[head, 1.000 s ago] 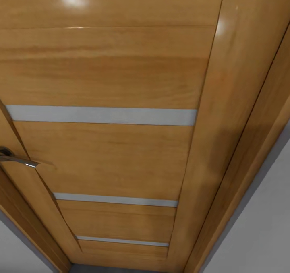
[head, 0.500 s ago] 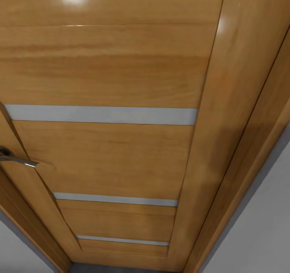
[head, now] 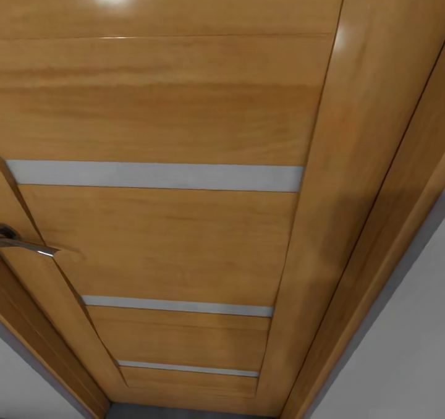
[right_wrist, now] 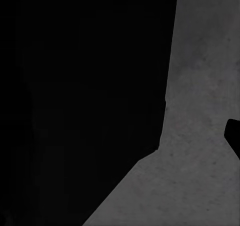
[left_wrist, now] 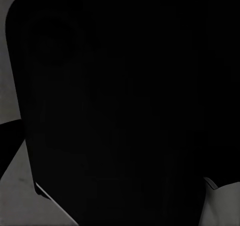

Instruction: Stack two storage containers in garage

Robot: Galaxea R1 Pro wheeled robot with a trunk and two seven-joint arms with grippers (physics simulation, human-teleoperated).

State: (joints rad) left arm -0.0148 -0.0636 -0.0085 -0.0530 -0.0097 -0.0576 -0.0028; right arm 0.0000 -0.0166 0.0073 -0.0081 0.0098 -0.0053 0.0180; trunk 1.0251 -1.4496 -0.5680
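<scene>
A big wooden door up close, and dark shapes over grey floor.

The speckled grey floor (right_wrist: 200,136) shows in the right wrist view, from 12 o'clock down to 6 o'clock, beside a big black shape (right_wrist: 75,96). In the left wrist view a dark rounded shape (left_wrist: 120,106) covers the middle, with grey bits at the corners. Whether the grippers are open or closed cannot be told. In the head view a shiny wooden door (head: 161,110) has silver stripes (head: 154,177) and a metal handle (head: 25,245) at 9 o'clock. A pale wall (head: 395,357) sits at 4 o'clock.
</scene>
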